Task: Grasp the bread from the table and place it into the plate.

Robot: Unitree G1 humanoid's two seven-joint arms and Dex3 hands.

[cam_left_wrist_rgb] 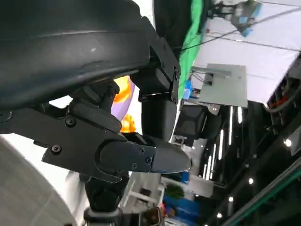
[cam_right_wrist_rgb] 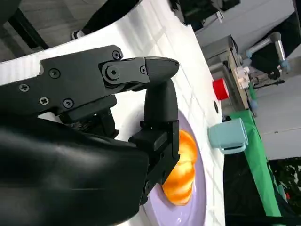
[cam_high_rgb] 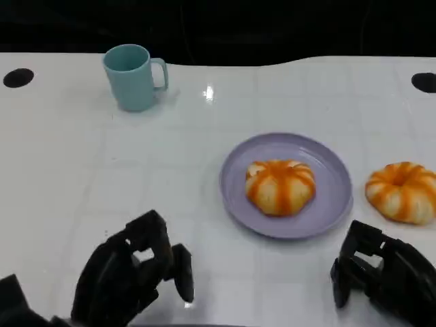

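Head view is showing two pieces of bread: one bread (cam_high_rgb: 280, 186) is already lying in the middle of the purple plate (cam_high_rgb: 334, 170), and a second bread (cam_high_rgb: 402, 191) is sitting on the white table (cam_high_rgb: 102, 170) just beside the plate, close to the table's right edge. The right robot hand (cam_high_rgb: 378, 272) is hovering near the front edge, in front of that second bread, shut and grasping nothing. The left robot hand (cam_high_rgb: 133, 269) is waiting at the front left, fingers closed together, also grasping nothing.

Judging from this, the step in hand is reaching for the loose bread. The right robot hand should be going forward and slightly toward the right edge, coming down from above so the fingers are closing around the soft roll's sides rather than pushing it off the table. The bread is looking squashy, so a gentle hold is advisable.

Room on the plate is lying mostly on its rim side nearest the loose bread, so a short carry should be enough. A teal mug (cam_high_rgb: 133, 76) is standing well apart at the back left, out of the way
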